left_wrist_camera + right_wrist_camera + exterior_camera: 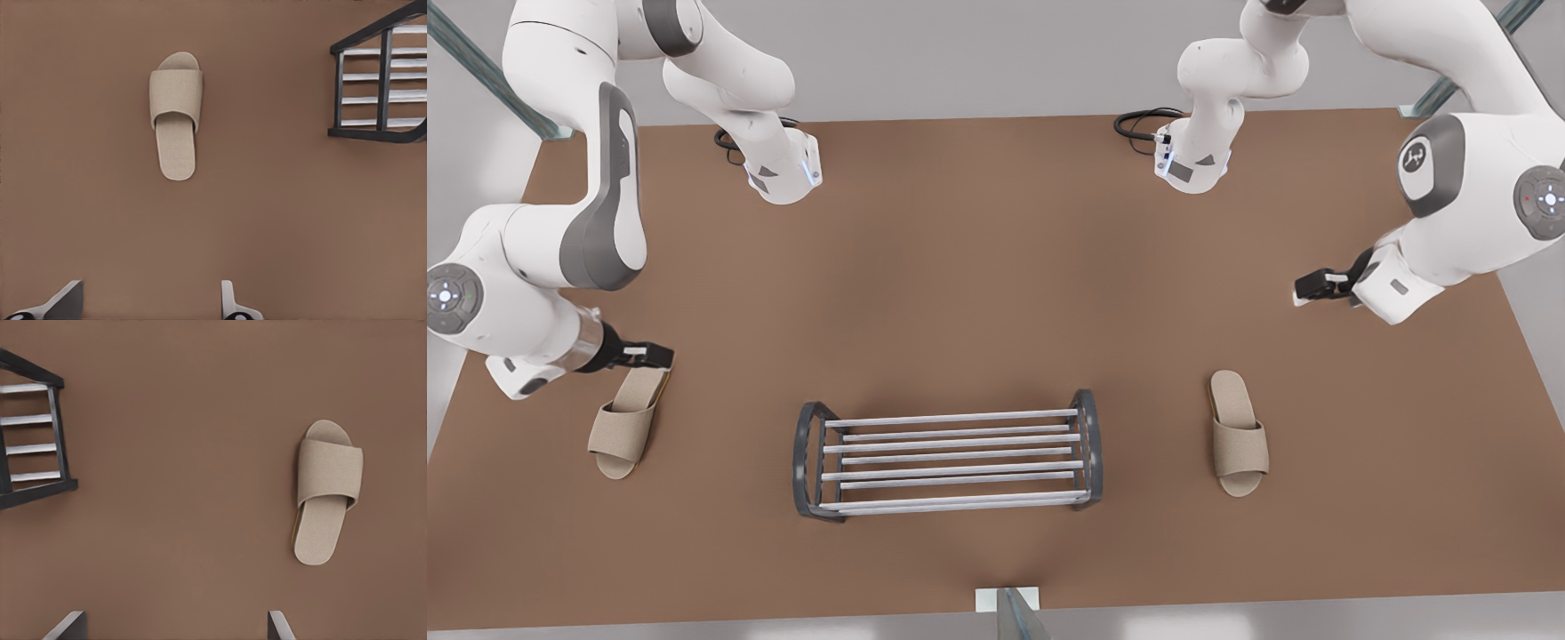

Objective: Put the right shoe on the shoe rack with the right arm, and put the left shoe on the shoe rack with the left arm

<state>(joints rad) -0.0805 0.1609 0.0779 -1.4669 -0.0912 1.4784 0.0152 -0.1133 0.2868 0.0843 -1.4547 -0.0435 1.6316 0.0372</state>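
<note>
The shoe rack [951,442], silver bars between dark arched ends, stands mid-table toward the front edge; one end of the shoe rack [383,80] appears in the left wrist view and the other end of the shoe rack [33,487] in the right wrist view. The beige left shoe [1238,431] lies flat on the front view's right, and the left shoe [177,117] lies well ahead of my open left gripper [1316,286] [148,303]. On the front view's left lies the right shoe [627,422] [327,493]. My open right gripper [649,356] [173,625] hovers by its heel, holding nothing.
The brown table [978,267] is bare between the two arm bases and the rack. Black cables [1143,123] coil at the arm bases along the far edge. A small white bracket [1007,600] sits at the near edge.
</note>
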